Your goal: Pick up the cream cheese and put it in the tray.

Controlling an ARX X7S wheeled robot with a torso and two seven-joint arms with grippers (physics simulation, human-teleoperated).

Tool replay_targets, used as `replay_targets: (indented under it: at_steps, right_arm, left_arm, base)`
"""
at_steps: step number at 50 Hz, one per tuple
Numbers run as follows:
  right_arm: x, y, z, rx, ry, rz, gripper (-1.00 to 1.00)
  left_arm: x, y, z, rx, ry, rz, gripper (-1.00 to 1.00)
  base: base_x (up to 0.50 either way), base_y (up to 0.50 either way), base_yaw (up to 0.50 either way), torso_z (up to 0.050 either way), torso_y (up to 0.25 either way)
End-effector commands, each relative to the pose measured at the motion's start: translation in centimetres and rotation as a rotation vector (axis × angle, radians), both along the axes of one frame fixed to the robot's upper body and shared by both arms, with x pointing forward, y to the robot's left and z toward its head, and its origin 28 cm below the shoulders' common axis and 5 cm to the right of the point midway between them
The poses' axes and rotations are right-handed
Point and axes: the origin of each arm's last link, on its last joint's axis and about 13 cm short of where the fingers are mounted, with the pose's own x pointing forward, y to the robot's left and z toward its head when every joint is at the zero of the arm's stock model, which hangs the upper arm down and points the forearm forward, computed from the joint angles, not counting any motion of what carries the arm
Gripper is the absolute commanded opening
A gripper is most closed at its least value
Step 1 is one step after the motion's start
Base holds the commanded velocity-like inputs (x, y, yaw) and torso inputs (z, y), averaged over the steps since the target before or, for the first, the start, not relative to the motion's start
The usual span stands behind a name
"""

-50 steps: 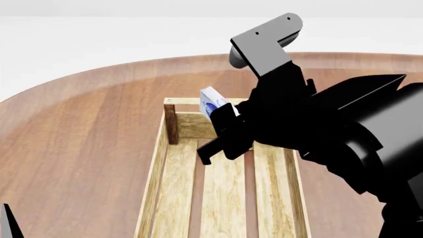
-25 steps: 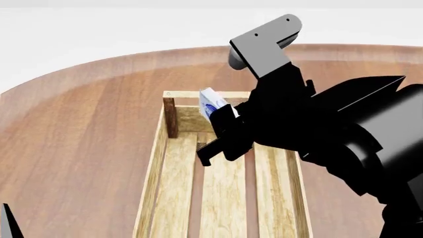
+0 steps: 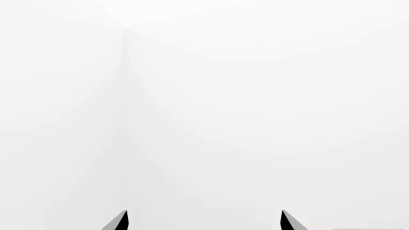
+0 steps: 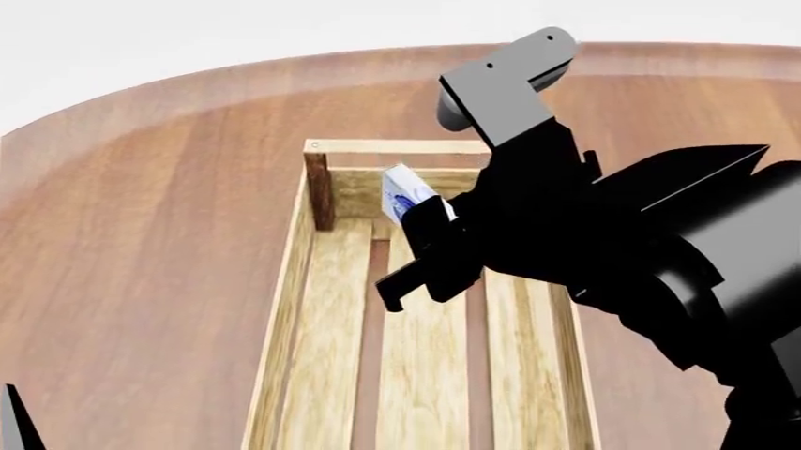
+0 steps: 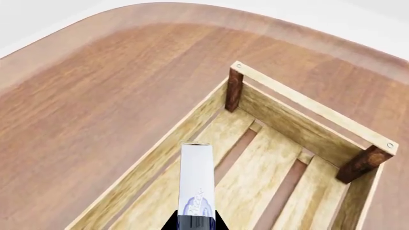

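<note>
The cream cheese [image 4: 406, 193], a small flat white box with a blue oval logo, is held edge-up in my right gripper [image 4: 429, 217], which is shut on it. It hangs above the far end of the tray [image 4: 295, 281], a long light-wood crate with slatted bottom and dark corner posts. In the right wrist view the cream cheese [image 5: 196, 179] sticks out from between the right gripper's [image 5: 195, 223] fingers over the tray's slats [image 5: 255, 167]. My left gripper [image 3: 203, 223] is open, facing blank white space; only a tip of it [image 4: 15, 422] shows in the head view.
The tray lies on a round brown wooden table [image 4: 150, 234] whose curved far edge [image 4: 163, 89] meets a white background. My right arm's black bulk [image 4: 651, 262] covers the tray's right side. A dark corner post [image 5: 234, 89] and another [image 5: 361, 164] stand at the tray's far end.
The view has shifted so the tray and table sit higher and closer. My right gripper keeps the cream cheese over the tray's far end. The left gripper is unchanged.
</note>
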Motion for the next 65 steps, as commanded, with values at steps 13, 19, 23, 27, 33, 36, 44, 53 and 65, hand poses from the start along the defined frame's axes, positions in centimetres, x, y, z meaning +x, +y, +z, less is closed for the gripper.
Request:
replay_targets:
  at_steps: [13, 19, 23, 27, 33, 36, 44, 53, 65]
  right_arm:
    - [0.02, -0.03, 0.37, -0.007, -0.017, -0.006, -1.0]
    - [0.0, 0.03, 0.36, -0.01, -0.017, -0.004, -1.0]
    - [0.0, 0.19, 0.44, -0.011, -0.018, 0.001, -1.0]
    - [0.04, 0.26, 0.45, -0.014, -0.019, 0.003, -1.0]
    - [0.08, 0.26, 0.37, -0.016, -0.02, 0.003, -1.0]
    - [0.06, 0.21, 0.34, -0.017, -0.019, 0.001, -1.0]
    - [0.09, 0.22, 0.32, -0.025, -0.019, 0.001, -1.0]
    - [0.11, 0.18, 0.26, -0.027, -0.019, -0.004, -1.0]
    - [0.14, 0.16, 0.15, -0.031, -0.016, -0.006, -1.0]
  left_arm:
    - [-0.01, 0.05, 0.01, -0.004, 0.0, 0.004, 1.0]
    - [0.0, 0.05, 0.04, -0.005, 0.0, 0.006, 1.0]
    - [0.02, 0.07, 0.02, -0.005, 0.001, 0.004, 1.0]
    - [0.01, 0.11, 0.03, -0.005, 0.0, 0.006, 1.0]
    - [-0.02, 0.12, 0.06, -0.006, -0.002, 0.007, 1.0]
    - [0.01, 0.11, 0.01, -0.005, -0.002, 0.006, 1.0]
    - [0.04, 0.12, -0.01, -0.005, -0.001, 0.008, 1.0]
    - [0.03, 0.08, -0.01, -0.002, -0.001, 0.008, 1.0]
    - [-0.03, 0.09, 0.03, -0.003, -0.003, 0.012, 1.0]
  base:
    - [0.0, 0.0, 0.0, 0.0, -0.079]
    - [0.0, 0.0, 0.0, 0.0, -0.078]
    - [0.0, 0.0, 0.0, 0.0, -0.078]
    - [0.0, 0.0, 0.0, 0.0, -0.079]
    - [0.0, 0.0, 0.0, 0.0, -0.079]
    - [0.0, 0.0, 0.0, 0.0, -0.079]
    - [0.0, 0.0, 0.0, 0.0, -0.078]
    - [0.0, 0.0, 0.0, 0.0, -0.079]
    - [0.0, 0.0, 0.0, 0.0, -0.078]
